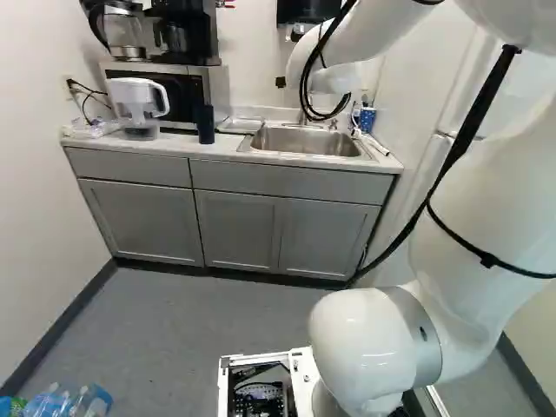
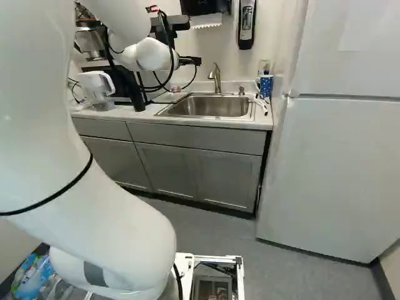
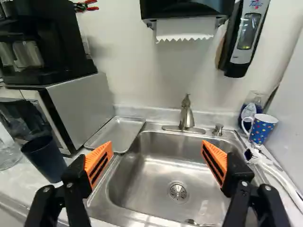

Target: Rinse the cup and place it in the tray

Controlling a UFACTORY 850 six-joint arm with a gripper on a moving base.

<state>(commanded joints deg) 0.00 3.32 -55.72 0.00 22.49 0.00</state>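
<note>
Walls [image 1: 35,174]: off-white, plain, with dark baseboard [image 1: 59,328]. Floor [image 1: 191,321]: grey. Base cabinets [image 1: 139,221]: grey, three doors, two drawer fronts above, pale countertop [image 1: 174,146] on top. Refrigerator [image 2: 331,169]: white, two-door, at the right of the right base view. Paper towel dispenser [image 3: 184,12]: black, wall-mounted, white sheet hanging. Soap dispenser [image 2: 247,24]: wall-mounted, beside it.

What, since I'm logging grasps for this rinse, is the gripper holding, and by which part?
Nothing is held: the gripper is open, its fingers apart with no object gripped between them.
</note>
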